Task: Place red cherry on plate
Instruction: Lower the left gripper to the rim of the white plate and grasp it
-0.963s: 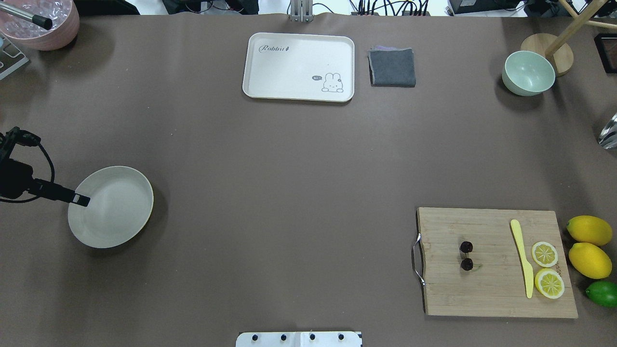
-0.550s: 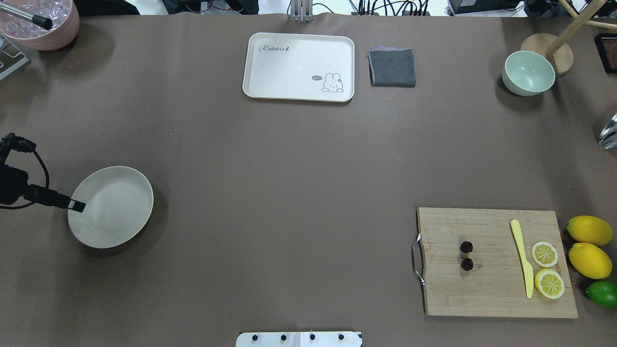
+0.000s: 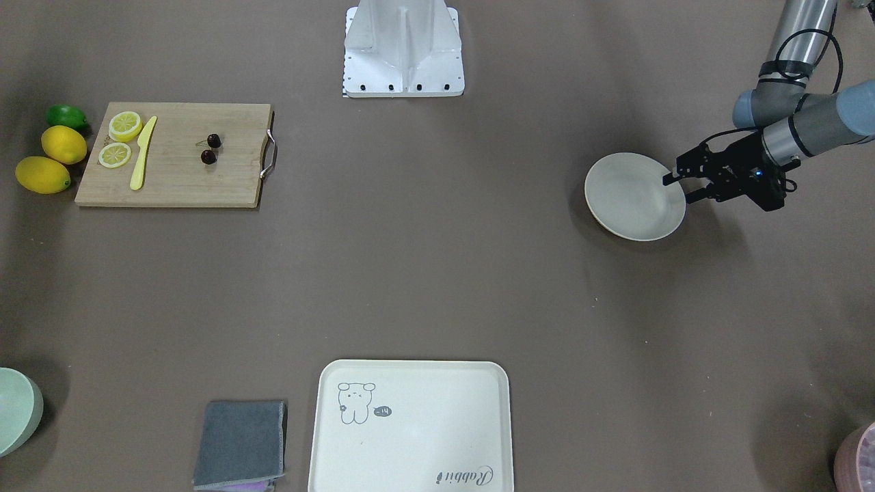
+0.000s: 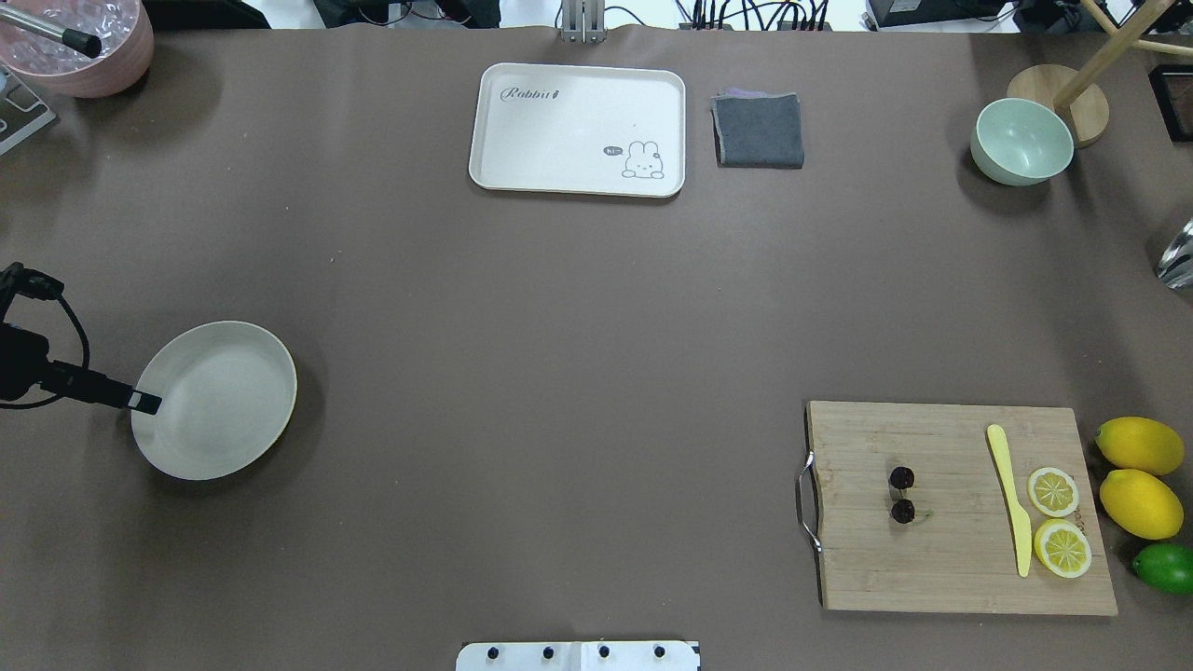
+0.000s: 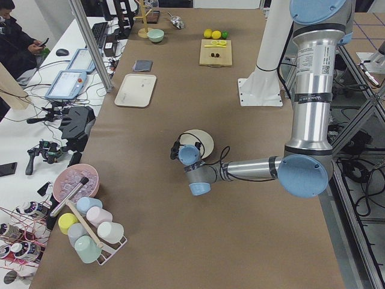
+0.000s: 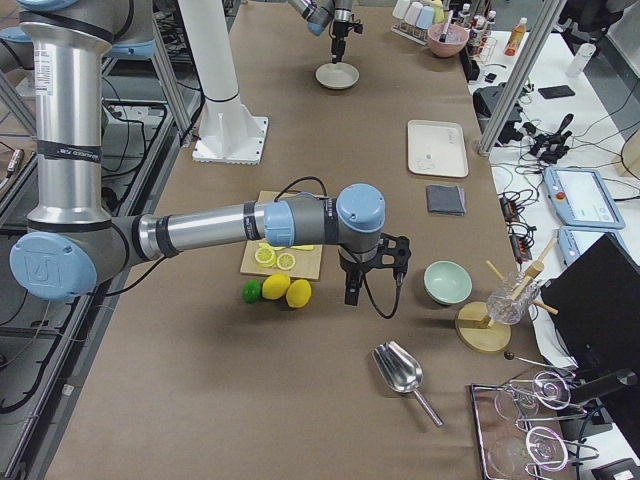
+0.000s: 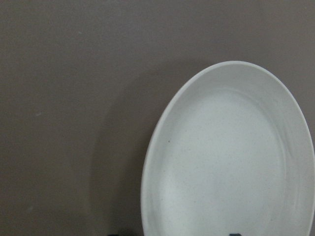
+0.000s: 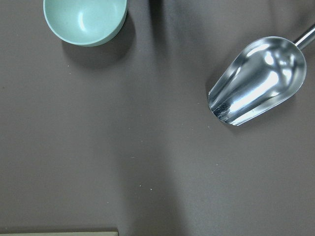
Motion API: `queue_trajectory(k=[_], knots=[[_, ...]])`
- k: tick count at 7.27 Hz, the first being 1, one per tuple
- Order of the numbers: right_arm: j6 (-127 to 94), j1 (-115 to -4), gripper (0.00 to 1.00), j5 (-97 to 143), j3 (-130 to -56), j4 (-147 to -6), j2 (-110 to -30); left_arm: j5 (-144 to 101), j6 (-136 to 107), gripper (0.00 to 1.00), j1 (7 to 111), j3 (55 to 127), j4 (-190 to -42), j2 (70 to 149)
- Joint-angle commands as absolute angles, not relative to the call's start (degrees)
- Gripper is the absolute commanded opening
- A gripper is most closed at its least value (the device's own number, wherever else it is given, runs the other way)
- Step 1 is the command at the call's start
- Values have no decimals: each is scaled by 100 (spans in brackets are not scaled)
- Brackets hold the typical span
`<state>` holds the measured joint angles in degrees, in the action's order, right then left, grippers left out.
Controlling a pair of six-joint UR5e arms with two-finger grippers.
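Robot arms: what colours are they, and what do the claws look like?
Both are shiny silver tubes with pale blue round joints. The left arm has a black cable looped round it; the left claw is black with a tiny blue light. The right arm has black bands; the right claw is black too, trailing a cable.

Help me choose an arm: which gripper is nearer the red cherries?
Right. The right gripper hovers beside the lemons, off the cutting board holding the red cherries; the left gripper is across the table at the plate rim.
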<state>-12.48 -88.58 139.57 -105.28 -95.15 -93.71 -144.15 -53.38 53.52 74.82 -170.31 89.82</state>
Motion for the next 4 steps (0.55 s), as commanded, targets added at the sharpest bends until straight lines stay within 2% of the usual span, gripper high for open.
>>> queue_trajectory(k=[1,3,4], knots=[[-1248,-8859,100,13957,-10520,-9510,-9352,-14397,-5352,41,5353,7462,-17103,8974],[-1248,-8859,100,13975,-10529,-9519,-9360,-14292,-5344,0,5353,7392,-17208,8974],[-1239,-8859,100,13983,-10529,-9510,-9369,-14082,-5344,0,5353,7392,-17252,8974]])
